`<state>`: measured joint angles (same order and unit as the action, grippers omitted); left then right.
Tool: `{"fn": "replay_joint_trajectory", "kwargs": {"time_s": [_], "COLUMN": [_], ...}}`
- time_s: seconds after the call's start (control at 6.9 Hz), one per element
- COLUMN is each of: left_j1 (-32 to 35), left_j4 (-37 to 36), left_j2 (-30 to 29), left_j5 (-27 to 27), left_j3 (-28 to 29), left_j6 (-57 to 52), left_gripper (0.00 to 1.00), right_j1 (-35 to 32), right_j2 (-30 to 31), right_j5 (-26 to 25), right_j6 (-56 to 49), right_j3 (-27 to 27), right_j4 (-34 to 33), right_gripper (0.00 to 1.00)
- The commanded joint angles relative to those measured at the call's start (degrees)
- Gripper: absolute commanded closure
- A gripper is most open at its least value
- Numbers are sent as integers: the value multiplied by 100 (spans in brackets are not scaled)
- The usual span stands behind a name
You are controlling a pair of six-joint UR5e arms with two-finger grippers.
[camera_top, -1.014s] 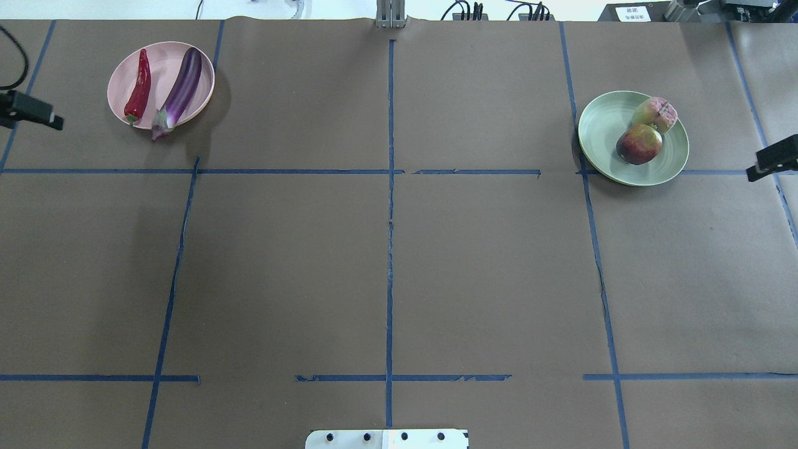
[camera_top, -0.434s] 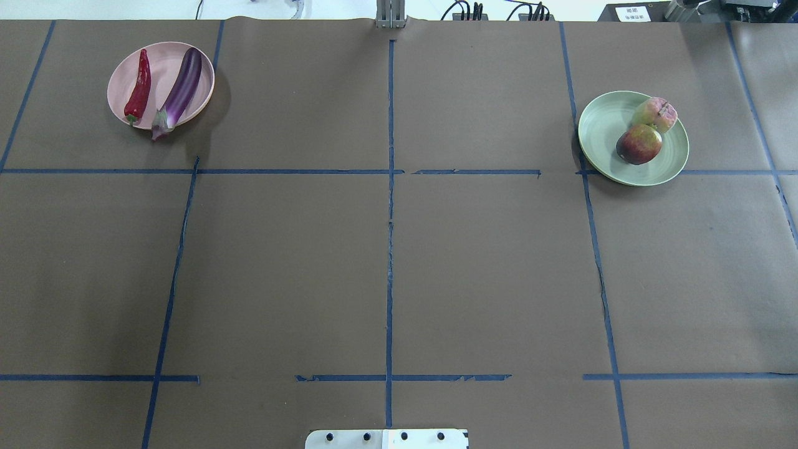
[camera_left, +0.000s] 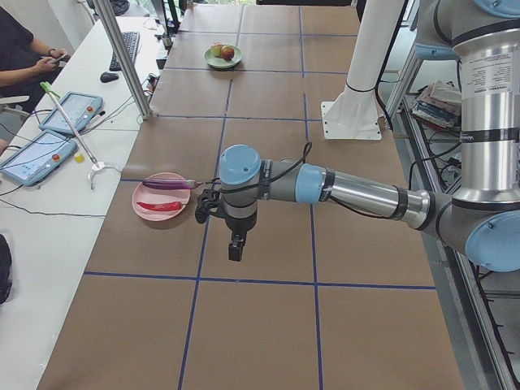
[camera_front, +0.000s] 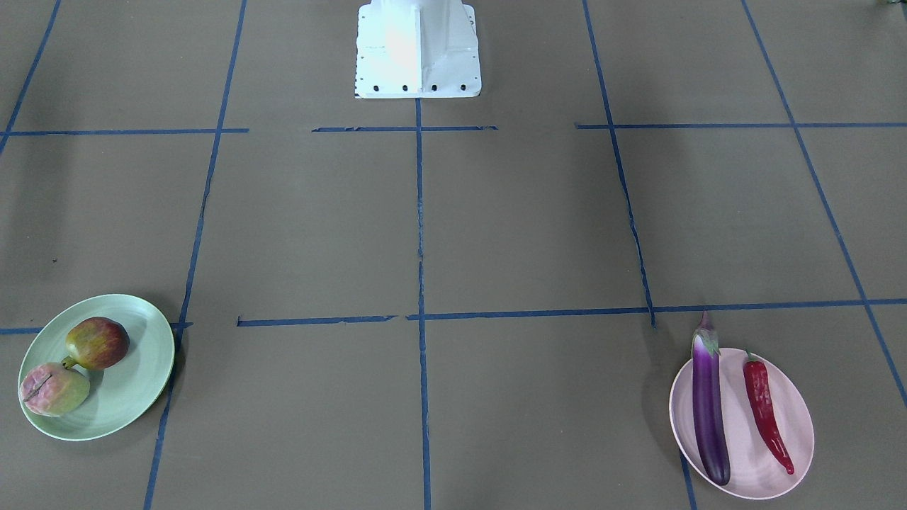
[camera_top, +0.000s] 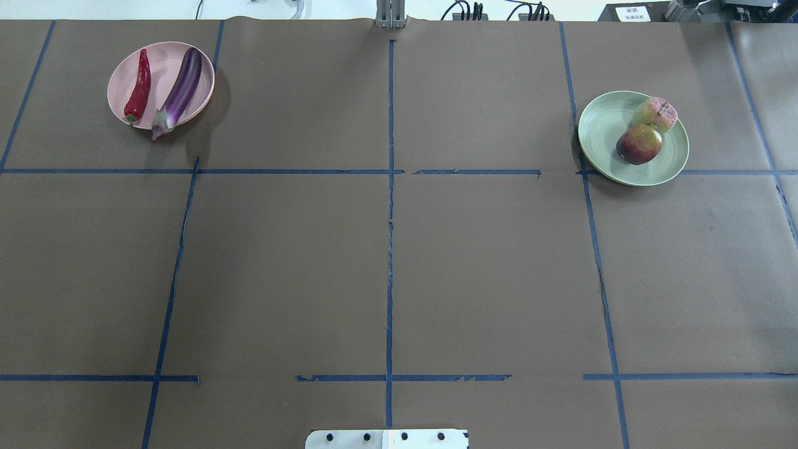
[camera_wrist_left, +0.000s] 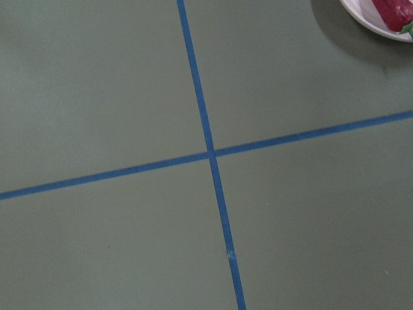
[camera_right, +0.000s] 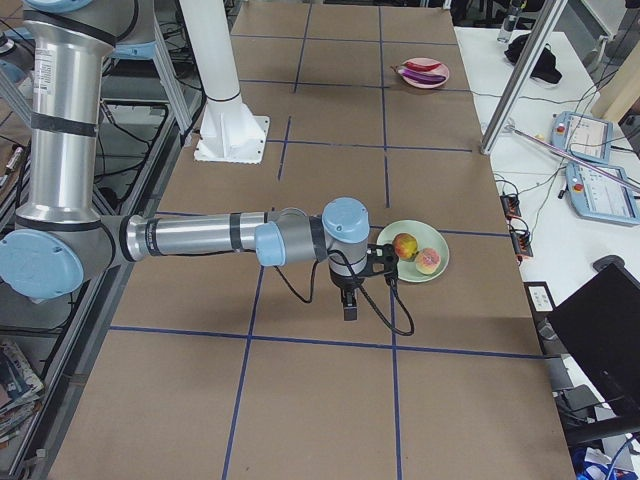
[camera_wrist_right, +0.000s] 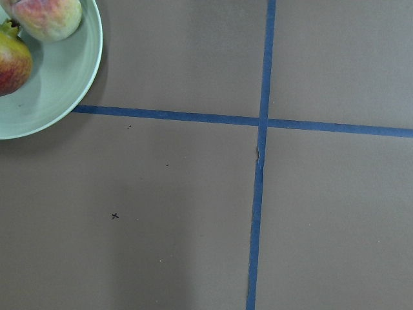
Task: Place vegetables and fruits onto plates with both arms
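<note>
The purple eggplant and the red chili pepper lie side by side on the pink plate at the far left. The peach and the pomegranate sit on the mint green plate at the far right. My left gripper hangs over bare table beside the pink plate. My right gripper hangs beside the green plate. Both show only in the side views, so I cannot tell whether they are open or shut.
The brown table cover carries a grid of blue tape lines. The white robot base stands at the near middle edge. Operators' tablets lie on a side table past the far edge.
One second ago both gripper tips showed at the overhead view's left and right edges. Both have since drawn outward out of that view. The produce and plates have not moved.
</note>
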<state>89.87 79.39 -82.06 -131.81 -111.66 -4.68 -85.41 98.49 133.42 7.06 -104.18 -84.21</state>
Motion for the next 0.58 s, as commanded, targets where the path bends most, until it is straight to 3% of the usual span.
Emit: {"fn": "replay_joint_trajectory", "kwargs": {"time_s": [0.0, 0.29, 0.43], "left_j1": [-5, -22, -22], "left_j4": [-161, -126, -169], "left_j2": [102, 706, 787], "left_j5": [-12, -12, -90], "left_j3": [-337, -838, -761], "left_j6": [-15, -41, -7], "left_gripper": [0, 0, 0], "right_j1": [-2, -2, -2], "right_j2": [64, 169, 222], "right_j5": [-9, 52, 218], "right_j6": [32, 32, 24], "right_j3": [-15, -6, -24], "right_j4": [10, -25, -25], "right_gripper": [0, 0, 0]}}
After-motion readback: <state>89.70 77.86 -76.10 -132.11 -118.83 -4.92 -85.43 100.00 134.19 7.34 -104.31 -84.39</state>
